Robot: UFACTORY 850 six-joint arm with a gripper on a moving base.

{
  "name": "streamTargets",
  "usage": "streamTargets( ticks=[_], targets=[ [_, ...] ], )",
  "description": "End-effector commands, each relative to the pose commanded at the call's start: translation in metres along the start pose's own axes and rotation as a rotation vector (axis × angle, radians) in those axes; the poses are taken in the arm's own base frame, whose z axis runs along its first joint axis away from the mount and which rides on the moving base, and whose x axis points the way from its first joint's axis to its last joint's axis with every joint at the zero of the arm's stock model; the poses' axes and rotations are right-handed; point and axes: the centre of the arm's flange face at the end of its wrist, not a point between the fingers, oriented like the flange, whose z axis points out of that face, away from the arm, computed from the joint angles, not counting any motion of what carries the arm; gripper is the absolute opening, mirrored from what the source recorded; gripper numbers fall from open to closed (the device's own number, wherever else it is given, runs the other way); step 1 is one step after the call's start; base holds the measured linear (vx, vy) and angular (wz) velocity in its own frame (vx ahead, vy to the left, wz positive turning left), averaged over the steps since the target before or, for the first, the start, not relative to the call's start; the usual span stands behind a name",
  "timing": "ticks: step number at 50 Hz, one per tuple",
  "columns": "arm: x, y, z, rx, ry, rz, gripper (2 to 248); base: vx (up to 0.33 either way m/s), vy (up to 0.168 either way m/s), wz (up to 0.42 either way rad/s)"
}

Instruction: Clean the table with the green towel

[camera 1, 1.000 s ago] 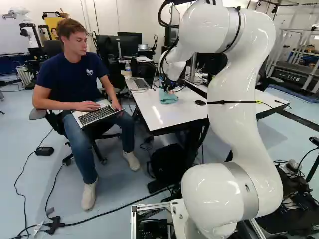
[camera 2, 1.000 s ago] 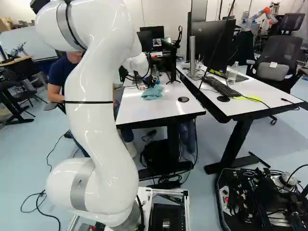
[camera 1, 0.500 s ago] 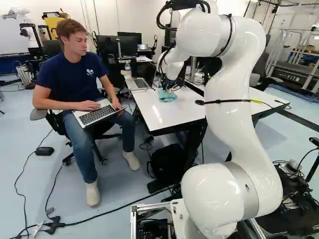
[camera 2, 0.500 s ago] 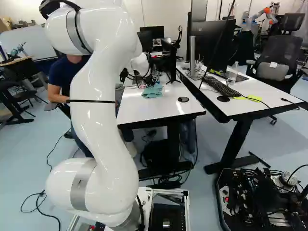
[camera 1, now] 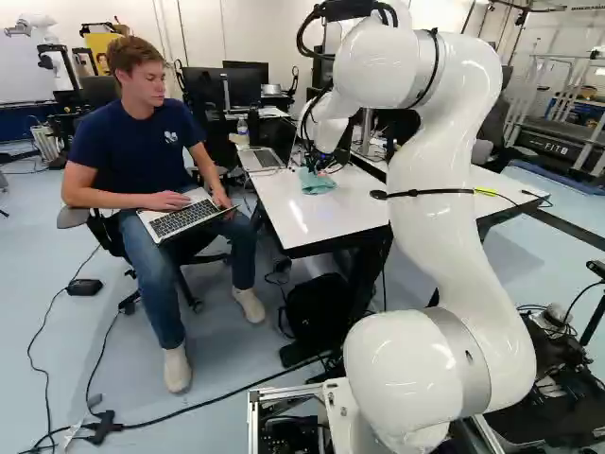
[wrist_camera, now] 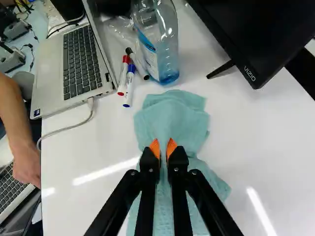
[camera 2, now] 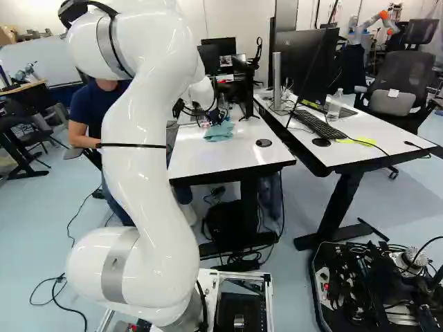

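white tabletop [camera 1: 340, 214], one. arm [camera 1: 435, 241]: shifted leftward in the left base view since a second ago; wiping apparently under way. monitor [wrist_camera: 261, 29]: pale lettering borne. green towel [wrist_camera: 172, 115]: spread on the tabletop, its ridge pinched in the end effector [wrist_camera: 163, 147]. bottle [wrist_camera: 168, 56]: printed label [wrist_camera: 149, 58], unread.

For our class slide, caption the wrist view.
Gripper pinching the green towel on the table, near bottle and markers.

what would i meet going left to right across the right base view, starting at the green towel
Green towel → round black disc on the same table → keyboard → office chair.
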Motion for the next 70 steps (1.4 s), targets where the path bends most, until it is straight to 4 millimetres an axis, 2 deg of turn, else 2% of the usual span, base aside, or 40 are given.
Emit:
streamTargets(
  ticks=[14,70],
  targets=[
    [-0.006,0.001,0.011,-0.002,-0.024,0.000,36,0.000,0.000,0.000],
    [-0.011,0.001,0.011,-0.002,-0.077,0.000,36,0.000,0.000,0.000]
  ],
)
